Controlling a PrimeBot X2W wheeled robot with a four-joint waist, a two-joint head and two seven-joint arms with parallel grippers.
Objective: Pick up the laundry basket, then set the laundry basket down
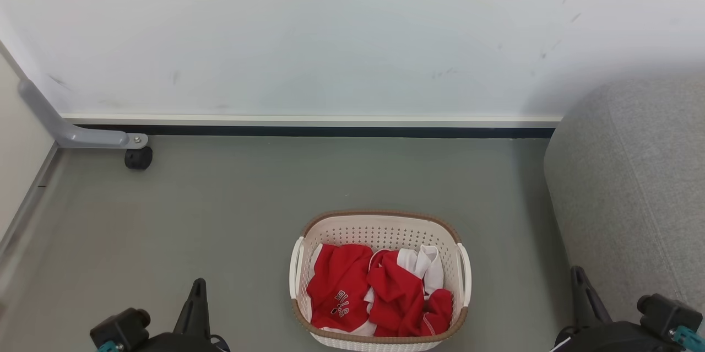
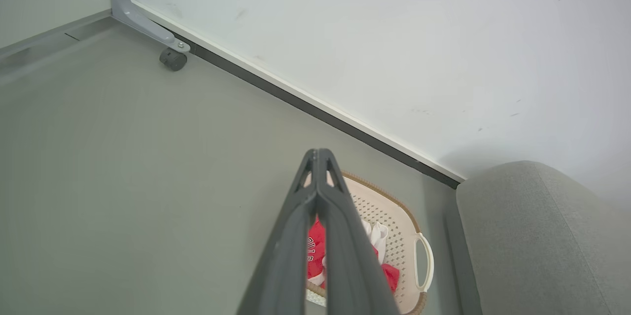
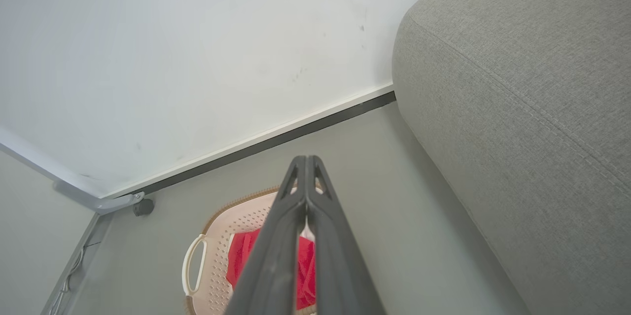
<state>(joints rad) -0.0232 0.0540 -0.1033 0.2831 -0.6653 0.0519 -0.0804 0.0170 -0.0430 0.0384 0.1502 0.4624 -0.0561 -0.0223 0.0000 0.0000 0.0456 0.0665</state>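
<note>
The laundry basket (image 1: 380, 231) stands on the grey floor at the lower middle of the head view, cream-white and perforated, with a brown rim and a white handle on each side. Red and white clothes (image 1: 374, 291) lie inside it. My left gripper (image 1: 197, 288) is low at the left, well apart from the basket. My right gripper (image 1: 579, 280) is low at the right, also apart from it. In the left wrist view the left gripper (image 2: 319, 153) has its fingers pressed together, with the basket (image 2: 394, 226) behind them. The right gripper (image 3: 305, 159) is likewise shut and empty, to the right of the basket (image 3: 217, 236).
A white wall panel (image 1: 330, 38) with a dark base strip runs behind the basket. Its grey bracket and black caster (image 1: 137, 157) sit at the far left. A grey upholstered sofa (image 1: 633, 192) stands close to the basket's right. Bare floor lies left of the basket.
</note>
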